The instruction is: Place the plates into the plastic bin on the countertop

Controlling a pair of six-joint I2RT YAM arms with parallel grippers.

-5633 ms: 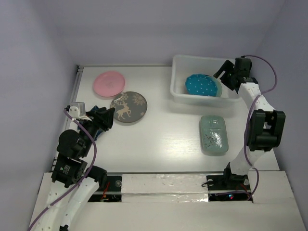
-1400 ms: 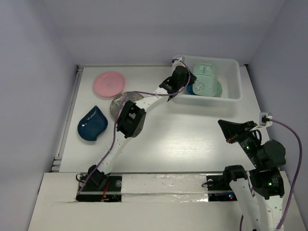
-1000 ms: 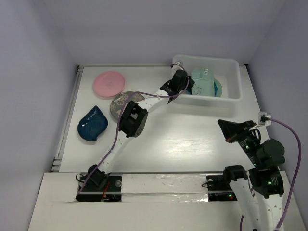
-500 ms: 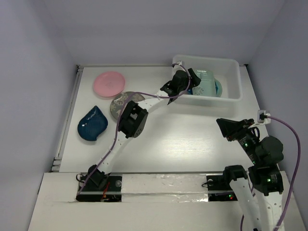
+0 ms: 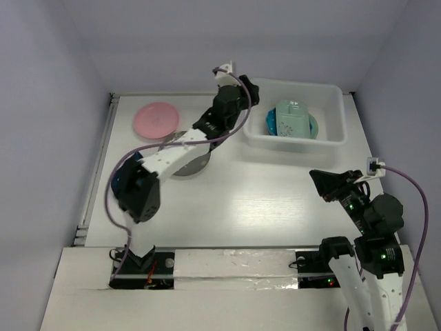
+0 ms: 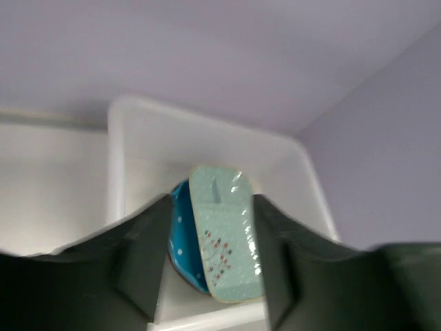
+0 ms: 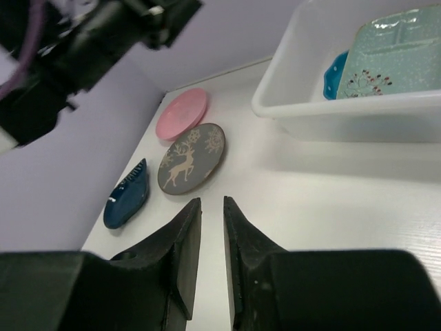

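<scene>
Judged main risk in the stack: pale green rect. plate (image 5: pixel 293 118) lay askew on blue dotted plate (image 6: pixel 180 238) inside plastic bin (image 5: pixel 329 141), so dropping another on top could've made it slide or tip against the wall (not much free floor in there). Counted three plates out on tabletop (image 5: pixel 262 200): pink plate (image 7: pixel 182 112), deer plate (image 7: pixel 191 158) just beside it, dark teal plate (image 7: pixel 127 195) nearer the left edge. Reckoned second risk w/ left arm: crossed right over deer plate in top view, elbow by the teal one, so a low swing toward them might've nudged either. Thin flat rims too, likely to slip from a pinch unless taken squarely.

Found left hand (image 6: pixel 210 221) partly open, nothing between fingers, touching nothing, hovering above bin's left end. Found right hand (image 7: pixel 209 207) raised over near-right part of tabletop, fingers a narrow gap apart, gripping nothing, well apart from bin and plates.
</scene>
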